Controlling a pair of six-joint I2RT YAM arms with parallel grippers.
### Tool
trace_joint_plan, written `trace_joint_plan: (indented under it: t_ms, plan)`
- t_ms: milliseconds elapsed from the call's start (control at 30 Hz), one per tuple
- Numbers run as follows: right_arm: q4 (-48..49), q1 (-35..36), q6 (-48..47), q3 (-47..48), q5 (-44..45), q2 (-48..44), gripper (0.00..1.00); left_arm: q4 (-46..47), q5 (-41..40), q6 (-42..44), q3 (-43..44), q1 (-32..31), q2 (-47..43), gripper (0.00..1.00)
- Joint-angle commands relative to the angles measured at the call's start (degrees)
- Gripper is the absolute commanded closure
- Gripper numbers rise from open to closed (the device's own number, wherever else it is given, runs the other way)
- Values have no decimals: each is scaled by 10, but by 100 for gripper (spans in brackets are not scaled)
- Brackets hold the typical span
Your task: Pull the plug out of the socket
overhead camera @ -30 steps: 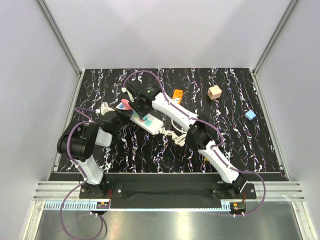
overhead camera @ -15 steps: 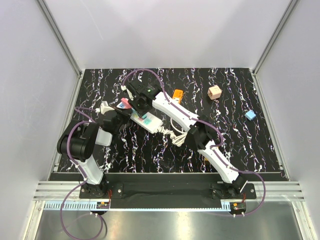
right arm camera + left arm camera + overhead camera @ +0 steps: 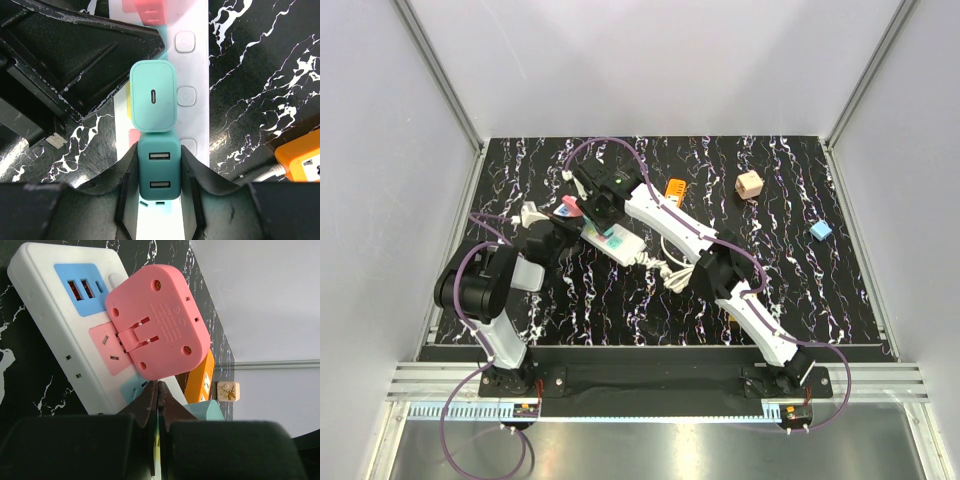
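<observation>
Lab rig — white-panelled enclosure (image 3: 650, 60)

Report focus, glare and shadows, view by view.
Top external: evenly lit and sharp, bright glare on the metal rail at the bottom. Left wrist: pink plug crisp, left hand dark and blurred. Right wrist: dark teal plug sharp in the right hand.

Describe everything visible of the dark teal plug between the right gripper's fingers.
The dark teal plug is a boxy block with rounded corners, smooth and plastic-looking. Its face toward the wrist camera carries two stacked USB ports. It stands on the white socket, prongs hidden, its USB face meeting a lighter mint one. The black fingers of the right gripper press on its two sides.
</observation>
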Motion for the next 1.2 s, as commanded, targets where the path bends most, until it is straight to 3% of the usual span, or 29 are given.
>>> trace_joint_plan:
  t_ms: [0,1167]
  plan:
    - [106,0,12,71,-7,-60,100,-118,-3,37,-13,-7,17,100]
    - [147,-8,32,87,9,-94,100,-140,-5,49,4,-17,19,100]
